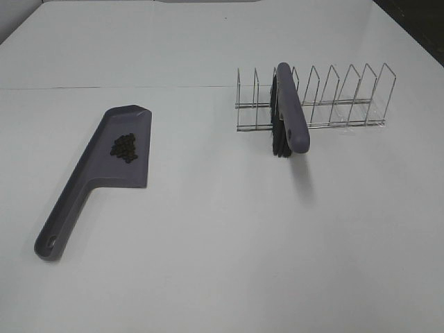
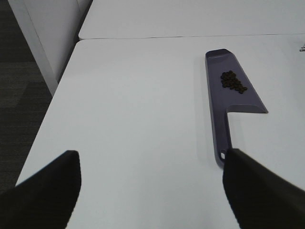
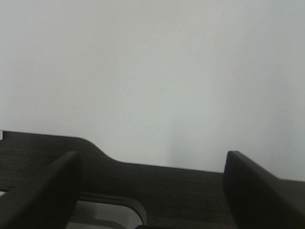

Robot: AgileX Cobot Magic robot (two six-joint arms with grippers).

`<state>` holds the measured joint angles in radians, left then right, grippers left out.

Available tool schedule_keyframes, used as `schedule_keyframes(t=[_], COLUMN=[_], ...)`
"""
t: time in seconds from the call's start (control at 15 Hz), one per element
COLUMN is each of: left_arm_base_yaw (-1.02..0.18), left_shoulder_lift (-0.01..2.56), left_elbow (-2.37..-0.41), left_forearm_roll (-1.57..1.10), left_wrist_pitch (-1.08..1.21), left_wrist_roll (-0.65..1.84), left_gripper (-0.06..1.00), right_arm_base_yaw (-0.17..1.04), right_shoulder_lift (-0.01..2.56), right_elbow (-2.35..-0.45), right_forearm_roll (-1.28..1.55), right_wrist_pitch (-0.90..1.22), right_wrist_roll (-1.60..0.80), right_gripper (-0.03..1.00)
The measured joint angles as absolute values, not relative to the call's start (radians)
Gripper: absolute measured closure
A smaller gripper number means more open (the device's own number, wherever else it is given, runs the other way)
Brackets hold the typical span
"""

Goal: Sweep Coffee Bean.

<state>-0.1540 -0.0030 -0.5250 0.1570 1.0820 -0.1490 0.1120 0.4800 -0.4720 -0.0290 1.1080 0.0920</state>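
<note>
The coffee beans (image 1: 125, 148) lie in a small dark cluster on the pan of a grey-purple dustpan (image 1: 104, 177) at the left of the table. They also show in the left wrist view (image 2: 233, 82), on the dustpan (image 2: 220, 112). A grey-purple brush (image 1: 290, 114) with black bristles stands in a wire rack (image 1: 316, 100) at the right. Neither arm shows in the high view. My left gripper (image 2: 151, 191) is open and empty, well back from the dustpan's handle. My right gripper (image 3: 151, 191) is open and empty over bare table.
The white table (image 1: 222, 243) has a seam (image 1: 104, 87) running across behind the dustpan. In the left wrist view the table's left edge (image 2: 52, 102) drops to dark floor. A dark band (image 3: 157, 183) lies below the right gripper's fingers.
</note>
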Motion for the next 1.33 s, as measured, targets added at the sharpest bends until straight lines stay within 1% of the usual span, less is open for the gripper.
schedule_keyframes(t=[0.87, 1.33], left_arm_base_yaw=[-0.154, -0.154], left_shoulder_lift=[-0.006, -0.006], left_elbow=[-0.525, -0.525], left_forearm_roll=[0.176, 0.177], left_wrist_pitch=[1.085, 1.085], left_wrist_roll=[-0.148, -0.149], left_gripper=[0.19, 0.19], right_arm_base_yaw=[0.112, 0.112], right_shoulder_lift=[0.001, -0.004], right_elbow=[-0.472, -0.472], right_forearm_roll=[0.0, 0.0], right_wrist_pitch=[1.097, 1.098], right_wrist_roll=[0.046, 0.041], right_gripper=[0.2, 0.2])
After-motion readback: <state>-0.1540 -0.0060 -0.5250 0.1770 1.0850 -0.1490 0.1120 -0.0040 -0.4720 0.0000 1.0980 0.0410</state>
